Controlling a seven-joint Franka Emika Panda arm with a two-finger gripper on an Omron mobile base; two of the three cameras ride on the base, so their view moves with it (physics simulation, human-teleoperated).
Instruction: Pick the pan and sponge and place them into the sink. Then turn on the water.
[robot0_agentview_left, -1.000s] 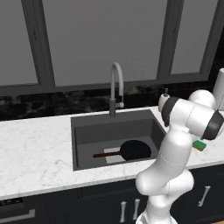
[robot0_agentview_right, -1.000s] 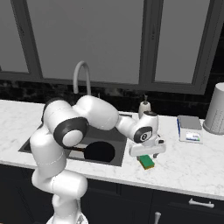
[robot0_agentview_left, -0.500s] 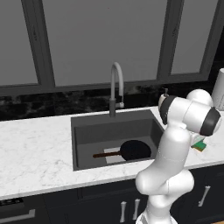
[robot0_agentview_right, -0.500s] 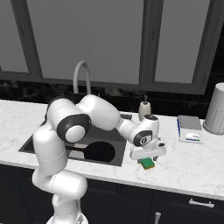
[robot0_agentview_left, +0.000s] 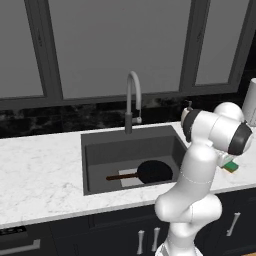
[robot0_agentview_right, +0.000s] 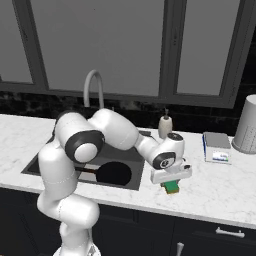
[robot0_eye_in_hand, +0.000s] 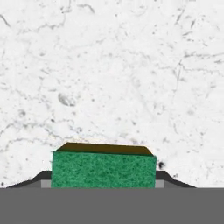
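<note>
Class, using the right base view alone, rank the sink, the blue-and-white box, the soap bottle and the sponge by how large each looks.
1. sink, though the arm hides much of it.
2. blue-and-white box.
3. soap bottle.
4. sponge, partly covered by the gripper, so its full extent is unsure.

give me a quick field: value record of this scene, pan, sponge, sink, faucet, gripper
pan: lying in the sink, handle toward the left
sponge: green side showing, on the marble counter right of the sink, between the fingertips
sink: holds the pan alone
faucet: no water running
gripper: down over the sponge, jaws on either side of it; grip not confirmed
</note>
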